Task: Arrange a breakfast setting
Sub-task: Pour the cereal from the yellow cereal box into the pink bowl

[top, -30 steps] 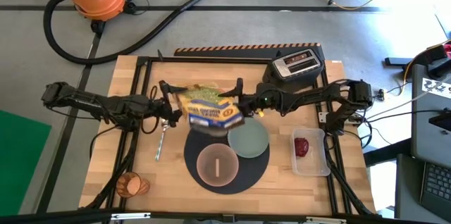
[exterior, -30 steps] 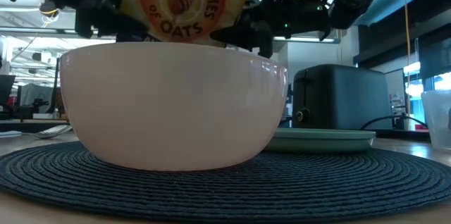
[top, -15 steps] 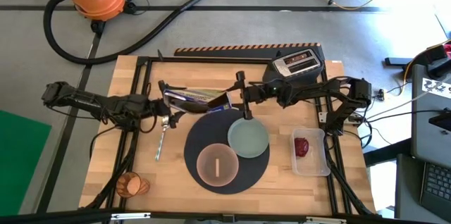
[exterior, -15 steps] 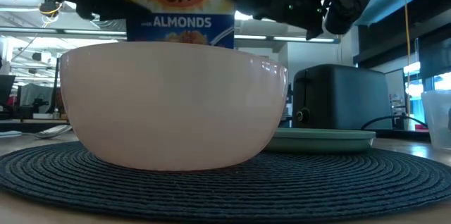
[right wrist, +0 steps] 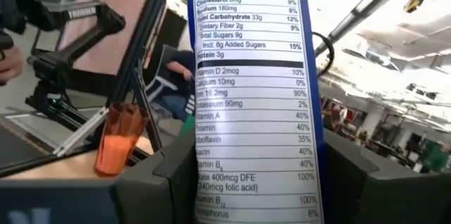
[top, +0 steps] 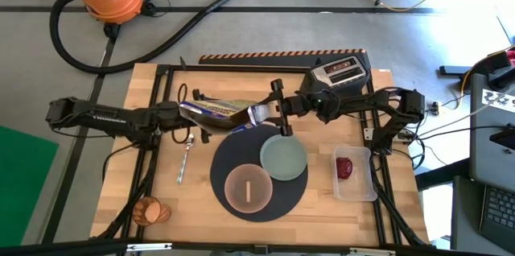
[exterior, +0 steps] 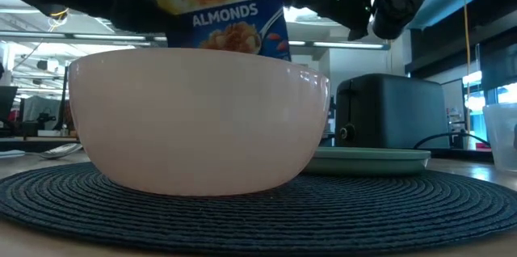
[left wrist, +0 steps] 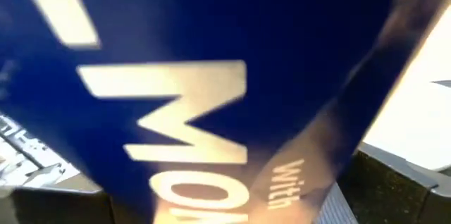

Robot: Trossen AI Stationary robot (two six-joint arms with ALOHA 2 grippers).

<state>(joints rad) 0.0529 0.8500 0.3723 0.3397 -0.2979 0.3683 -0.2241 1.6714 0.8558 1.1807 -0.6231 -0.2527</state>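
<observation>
both grippers on cereal box (top: 219, 110) held upright behind mat (top: 229, 200), right gripper (top: 269, 112) pinching its narrow side, left gripper (top: 191, 116) spread wide across its other end, pink bowl (top: 248, 188) and green plate (top: 284, 159) on mat.

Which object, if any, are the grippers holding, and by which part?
The cereal box: the right gripper clamps its narrow nutrition-label side; the left gripper is at the opposite end, its grip unclear.

Overhead camera straight down on whole table (top: 153, 200), table-level camera tight behind pink bowl (exterior: 198, 120), wrist cameras pressed close against cereal box (right wrist: 250, 97), box shared by all.
</observation>
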